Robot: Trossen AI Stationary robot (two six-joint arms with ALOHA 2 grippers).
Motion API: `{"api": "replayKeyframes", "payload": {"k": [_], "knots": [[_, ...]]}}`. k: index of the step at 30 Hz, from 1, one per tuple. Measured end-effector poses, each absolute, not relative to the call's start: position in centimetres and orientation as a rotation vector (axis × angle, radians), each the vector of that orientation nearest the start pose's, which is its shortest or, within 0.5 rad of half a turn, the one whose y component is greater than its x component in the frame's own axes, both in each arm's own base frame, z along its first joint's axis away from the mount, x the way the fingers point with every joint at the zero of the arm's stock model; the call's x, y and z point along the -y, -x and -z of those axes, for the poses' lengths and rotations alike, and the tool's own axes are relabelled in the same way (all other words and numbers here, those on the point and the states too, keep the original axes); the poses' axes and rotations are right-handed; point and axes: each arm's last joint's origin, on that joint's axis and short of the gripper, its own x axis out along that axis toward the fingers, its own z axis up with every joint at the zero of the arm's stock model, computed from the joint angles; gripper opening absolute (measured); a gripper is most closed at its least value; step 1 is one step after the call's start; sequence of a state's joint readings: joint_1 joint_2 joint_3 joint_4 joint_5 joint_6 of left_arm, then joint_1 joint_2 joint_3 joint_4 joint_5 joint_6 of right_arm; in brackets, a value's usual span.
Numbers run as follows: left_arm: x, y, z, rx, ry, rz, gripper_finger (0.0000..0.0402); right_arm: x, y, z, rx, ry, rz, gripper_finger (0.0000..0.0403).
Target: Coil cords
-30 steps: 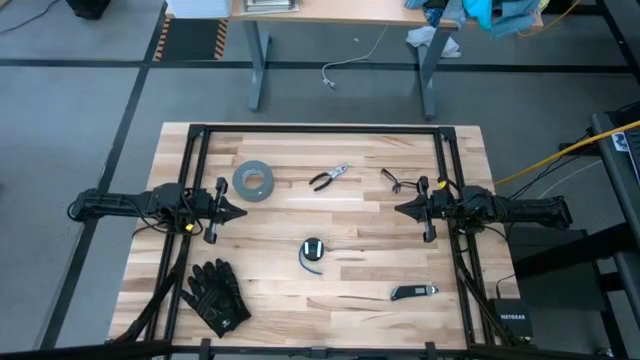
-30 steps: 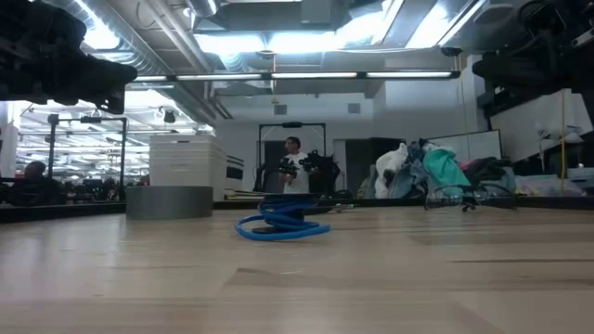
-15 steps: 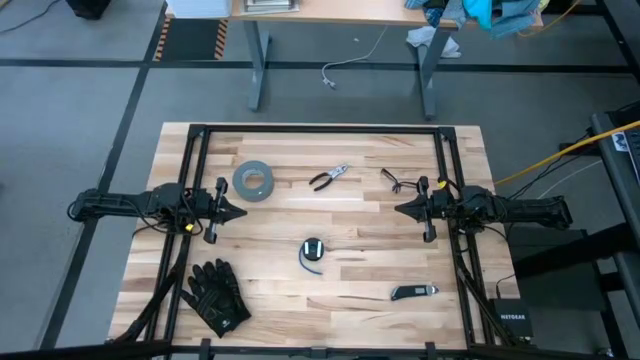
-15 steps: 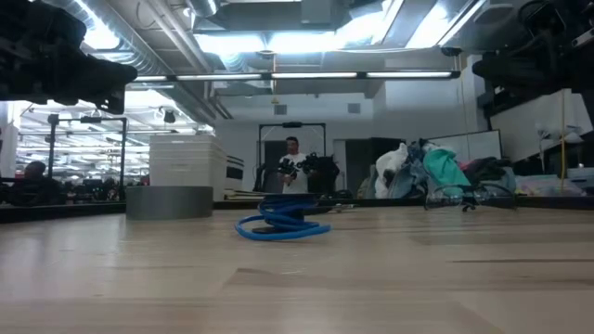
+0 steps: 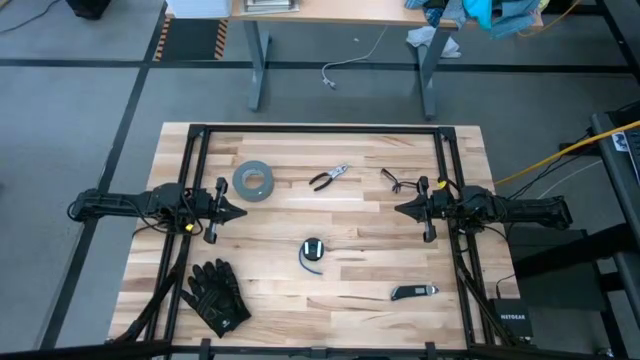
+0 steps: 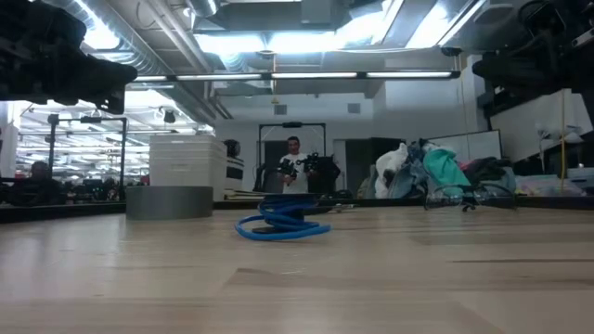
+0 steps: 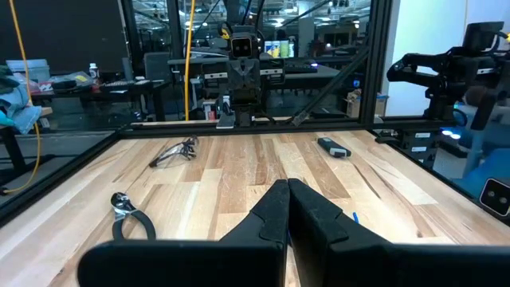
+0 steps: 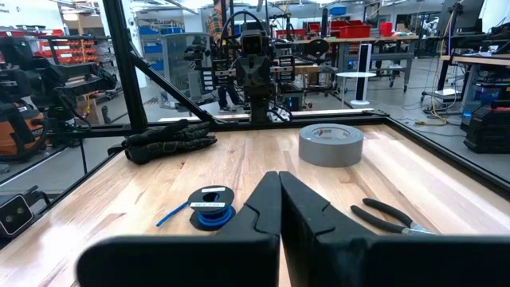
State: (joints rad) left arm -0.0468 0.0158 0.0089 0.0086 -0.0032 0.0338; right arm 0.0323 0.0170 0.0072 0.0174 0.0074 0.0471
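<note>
From above, the worktop (image 5: 300,300) carries one small bundle of cords (image 5: 313,252), black with a blue tail, lying alone near the middle, between the two arms and well apart from both. The left gripper (image 5: 238,211) and the right gripper (image 5: 402,209) sit at opposite edges, pointed at each other with fingers clenched on nothing, which reads as a parked pose before any reach begins. Around the cords I count one grey tape roll (image 5: 254,181), one pair of pliers (image 5: 328,177), one pair of glasses (image 5: 391,180), one pair of black gloves (image 5: 215,295) and one utility knife (image 5: 413,292), spread out so each can be reached separately. At table height, the cords (image 6: 282,224) rest flat as loose blue loops, with the tape roll (image 6: 170,201) behind them to one side and a person far back in the room. The left wrist camera shows its own fingers (image 7: 315,217) pressed together above the wood, with the pliers (image 7: 131,217), glasses (image 7: 175,151) and knife (image 7: 333,147) beyond. The right wrist camera shows its fingers (image 8: 263,209) likewise closed, the cords (image 8: 210,206) just ahead, and the gloves (image 8: 167,137) and tape roll (image 8: 331,143) farther off.
</note>
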Motion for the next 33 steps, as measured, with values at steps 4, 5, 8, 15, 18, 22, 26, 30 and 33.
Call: {"api": "replayKeyframes", "payload": {"k": [4, 5, 8, 15, 18, 22, 26, 30, 33], "knots": [[0.45, -9.81, -16.60, 0.002, -0.034, 0.044, 0.0001, -0.30, -9.83, -16.62, 0.006, -0.047, -0.025, 0.0001], [0.45, -9.80, -16.61, 0.002, -0.034, 0.044, 0.0001, -0.30, -9.83, -16.63, 0.007, -0.047, -0.025, 0.0001], [0.45, -9.80, -16.61, 0.002, -0.034, 0.044, 0.0001, -0.30, -9.83, -16.63, 0.007, -0.047, -0.025, 0.0001], [0.45, -9.81, -16.60, 0.002, -0.034, 0.044, 0.0001, -0.30, -9.83, -16.63, 0.007, -0.047, -0.025, 0.0001], [0.45, -9.80, -16.61, 0.002, -0.033, 0.044, 0.0001, -0.30, -9.83, -16.63, 0.007, -0.047, -0.025, 0.0001], [0.45, -9.80, -16.61, 0.002, -0.034, 0.044, 0.0001, -0.30, -9.83, -16.63, 0.007, -0.047, -0.025, 0.0001], [0.45, -9.81, -16.61, 0.002, -0.034, 0.044, 0.0001, -0.30, -9.83, -16.64, 0.008, -0.047, -0.025, 0.0001], [0.45, -9.81, -16.60, 0.002, -0.034, 0.044, 0.0001, -0.25, -9.83, -16.67, 0.012, -0.047, -0.008, 0.0001], [0.45, -9.80, -16.61, 0.002, -0.033, 0.044, 0.0001, -0.25, -9.83, -16.71, 0.015, -0.048, -0.009, 0.0001]]}}
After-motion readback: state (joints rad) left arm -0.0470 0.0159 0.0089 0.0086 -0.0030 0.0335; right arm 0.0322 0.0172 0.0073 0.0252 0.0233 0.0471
